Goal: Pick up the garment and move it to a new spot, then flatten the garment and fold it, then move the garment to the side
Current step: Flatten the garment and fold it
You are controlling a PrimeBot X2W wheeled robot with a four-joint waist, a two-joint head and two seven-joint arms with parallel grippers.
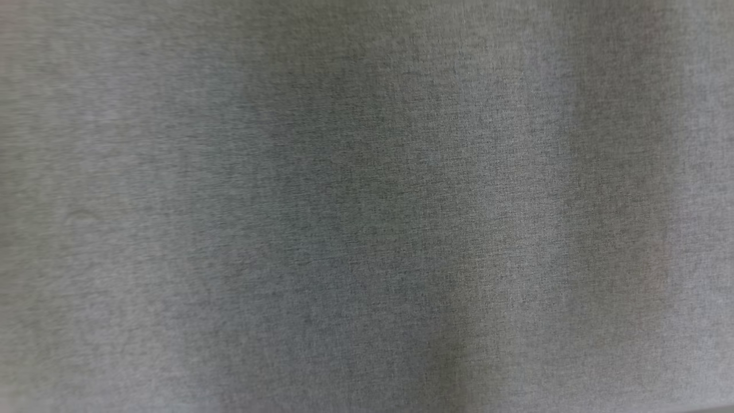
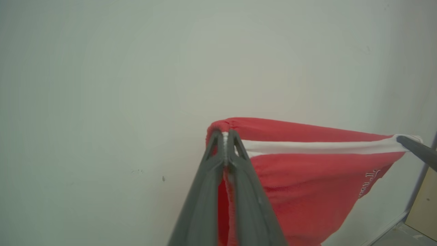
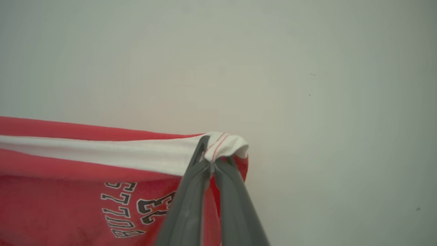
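Open pale wall [image 2: 102, 85] lies beyond the taut white band [image 3: 119, 153] of the red Bulls garment [image 2: 300, 191]. The left gripper [image 2: 225, 135] pinches one corner tight. The band runs toward 3 o'clock, where the right gripper [image 3: 215, 153] pinches the other.

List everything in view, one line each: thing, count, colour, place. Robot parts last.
garment: one, red, stretched in the air between both grippers
band: one, white, along the garment's top edge
lettering: one print, black and white, on the garment below the band
pale surface: one, off-white, behind the garment
grey fabric: one, grey, close and blurred in the head view
panel: one, beige, lower right corner of the left wrist view
left gripper: one, dark grey, jaws shut on one end of the band
right gripper: one, dark grey, jaws shut on the other end
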